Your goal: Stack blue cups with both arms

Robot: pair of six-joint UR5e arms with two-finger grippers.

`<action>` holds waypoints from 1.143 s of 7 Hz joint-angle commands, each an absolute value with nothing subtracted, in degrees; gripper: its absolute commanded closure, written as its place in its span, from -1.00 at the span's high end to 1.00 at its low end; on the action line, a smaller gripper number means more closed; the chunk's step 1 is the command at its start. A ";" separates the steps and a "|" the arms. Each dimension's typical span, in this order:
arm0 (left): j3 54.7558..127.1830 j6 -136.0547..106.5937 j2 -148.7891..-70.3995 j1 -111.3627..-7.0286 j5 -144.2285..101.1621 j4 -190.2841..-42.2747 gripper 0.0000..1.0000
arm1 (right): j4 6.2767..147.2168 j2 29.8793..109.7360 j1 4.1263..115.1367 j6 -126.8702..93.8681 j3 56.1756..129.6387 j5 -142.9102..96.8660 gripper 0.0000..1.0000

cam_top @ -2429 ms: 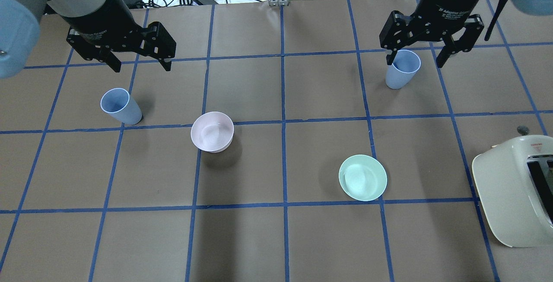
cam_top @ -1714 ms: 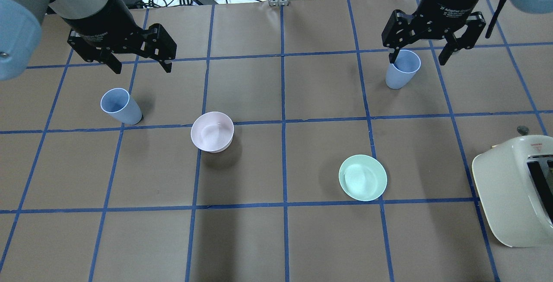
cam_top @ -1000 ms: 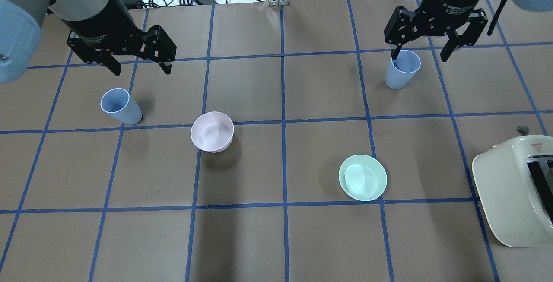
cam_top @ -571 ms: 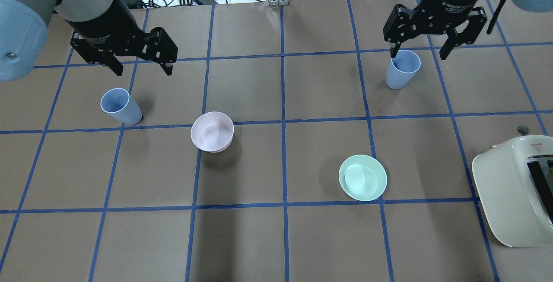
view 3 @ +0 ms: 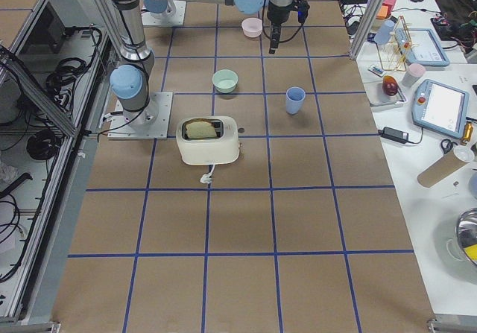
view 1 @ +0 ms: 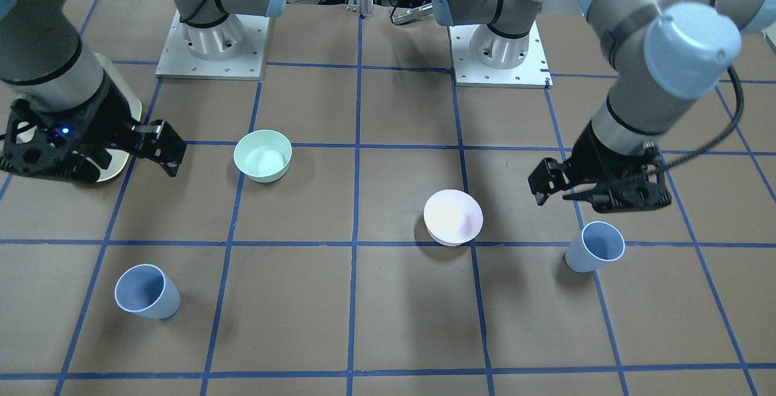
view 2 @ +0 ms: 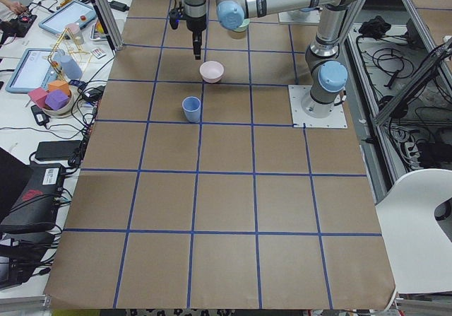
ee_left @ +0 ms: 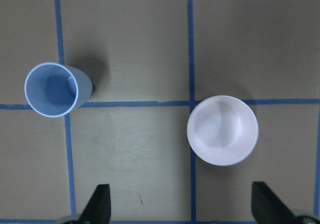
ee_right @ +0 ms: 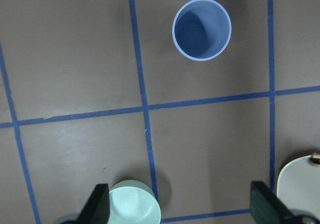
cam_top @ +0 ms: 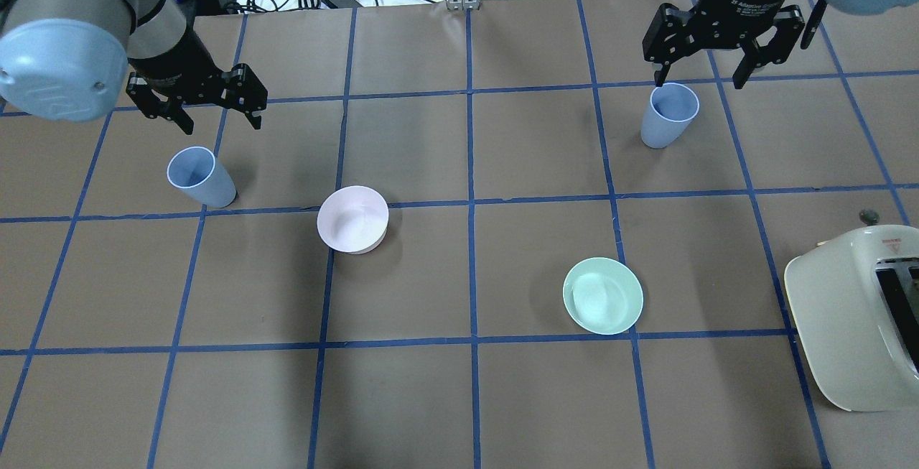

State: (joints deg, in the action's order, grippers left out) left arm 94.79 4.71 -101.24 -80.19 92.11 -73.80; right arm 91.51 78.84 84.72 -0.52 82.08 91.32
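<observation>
1. Left blue cup [cam_top: 201,178]: upright, mouth up, long axis vertical; in the left half of the desk [cam_top: 431,397], about midway between robot-side and far edges, well apart from the pink bowl [cam_top: 352,219].
2. Right blue cup [cam_top: 666,118]: upright likewise; in the right half, closer to the far edge, well apart from the green bowl [cam_top: 602,295] and the toaster [cam_top: 847,311].
3. Left gripper [cam_top: 222,126]: empty, jaws spread wide, pointing down, raised; nearer arm for the left blue cup, shown in the wrist view off towards 1 finger [ee_left: 97,204], not centred.
4. Right gripper [cam_top: 698,83]: empty, spread wide, raised; right blue cup roughly centred ahead of the fingers [ee_right: 97,204].
5. Against 0.6 s ago: left gripper smaller in the overhead view, judged lower; right gripper barely shifted; cups unmoved.
</observation>
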 commanded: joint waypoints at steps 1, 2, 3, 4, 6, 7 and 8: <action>97.55 5.71 -108.25 -73.85 92.29 -69.01 1.00 | 97.09 68.35 79.22 7.95 76.84 91.94 1.00; 97.82 5.71 -110.02 -73.83 92.20 -67.52 1.00 | 100.69 63.33 77.71 9.65 74.99 91.67 1.00; 97.91 6.15 -111.00 -73.83 92.20 -66.19 0.39 | 100.98 60.06 77.70 9.41 74.10 91.58 1.00; 97.74 7.54 -111.88 -73.83 92.20 -64.70 -0.42 | 101.51 57.59 77.70 9.14 74.09 91.06 1.00; 97.82 7.82 -112.15 -73.92 92.20 -64.60 -1.00 | 102.66 55.46 77.70 8.70 74.79 89.12 1.00; 97.74 9.48 -112.32 -73.92 92.11 -64.51 -1.00 | 100.92 55.37 77.70 8.70 75.06 89.12 1.00; 96.95 9.14 -112.24 -75.05 92.02 -64.08 -1.00 | 98.64 55.46 77.70 8.70 75.23 89.47 1.00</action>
